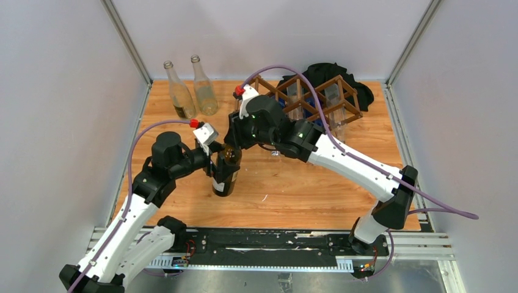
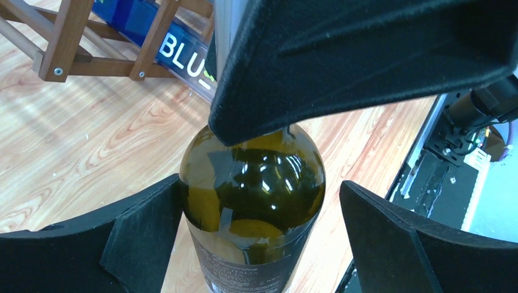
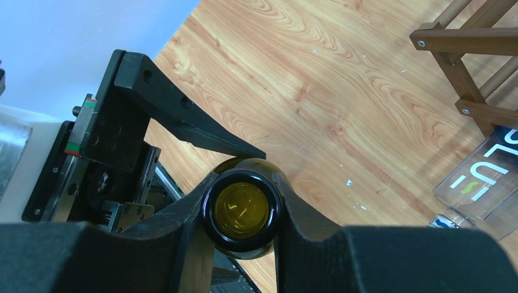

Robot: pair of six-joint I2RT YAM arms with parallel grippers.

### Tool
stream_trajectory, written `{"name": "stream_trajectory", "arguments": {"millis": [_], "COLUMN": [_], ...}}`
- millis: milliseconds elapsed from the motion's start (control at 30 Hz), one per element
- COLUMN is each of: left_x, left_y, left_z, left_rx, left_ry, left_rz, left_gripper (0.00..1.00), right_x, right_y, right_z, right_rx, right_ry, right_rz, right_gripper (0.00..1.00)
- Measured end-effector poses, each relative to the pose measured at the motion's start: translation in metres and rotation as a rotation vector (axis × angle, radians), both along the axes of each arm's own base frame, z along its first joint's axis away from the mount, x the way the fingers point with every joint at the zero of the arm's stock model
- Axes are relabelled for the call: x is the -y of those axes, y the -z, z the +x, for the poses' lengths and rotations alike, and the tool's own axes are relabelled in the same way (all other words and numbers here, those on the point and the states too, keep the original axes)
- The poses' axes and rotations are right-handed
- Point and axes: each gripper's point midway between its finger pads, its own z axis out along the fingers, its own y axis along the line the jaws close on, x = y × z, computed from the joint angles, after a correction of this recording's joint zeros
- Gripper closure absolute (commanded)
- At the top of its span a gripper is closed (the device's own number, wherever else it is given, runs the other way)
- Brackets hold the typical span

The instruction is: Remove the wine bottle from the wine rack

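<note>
A dark green wine bottle [image 1: 225, 176] is held up above the wooden table, apart from the wine rack [image 1: 317, 91] at the back. From above, my right gripper [image 3: 241, 213] is shut on the bottle's neck just below the open mouth [image 3: 241, 209]. My left gripper [image 2: 259, 186] stands open around the bottle's shoulder [image 2: 253, 189]. Its left finger [image 2: 143, 235] lies against the glass, while the right finger [image 2: 397, 238] is a gap away. The right gripper's black finger [image 2: 366, 55] covers the neck in the left wrist view.
Two clear empty bottles [image 1: 181, 91] [image 1: 204, 86] stand at the back left. The rack [image 2: 67, 43] holds clear bottles, one with a blue label [image 3: 488, 177]. A black cloth [image 1: 324, 73] lies behind the rack. Grey walls close in on both sides.
</note>
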Motion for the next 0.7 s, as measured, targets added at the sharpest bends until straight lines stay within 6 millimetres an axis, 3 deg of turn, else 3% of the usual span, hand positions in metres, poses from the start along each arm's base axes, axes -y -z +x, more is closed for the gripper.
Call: {"name": "stream_trajectory", "arguments": {"millis": [400,500,600,700], "left_x": [0.001,0.002,0.004,0.008], "left_y": [0.001,0.002,0.001,-0.003], "left_z": [0.001,-0.001,-0.003,-0.006], "left_rx": [-0.036,-0.045,-0.052,-0.055], "left_ry": [-0.012,0.0,0.013,0.035], "left_rz": [-0.017,-0.018,-0.029,-0.049], "left_gripper": [0.19,0.15,0.03,0.01], "right_x": [-0.003,-0.003,-0.003,-0.009], "right_y": [0.004,0.006,0.006,0.005], "right_z": [-0.01,-0.014,-0.017,-0.027], "right_rx": [0.045,0.049,0.057,0.061], "right_ry": [-0.042,-0.052,-0.066,-0.101], "right_rz": [-0.029,-0.019,-0.007,0.013], "right_gripper": [1.0,1.0,1.0,1.0]}}
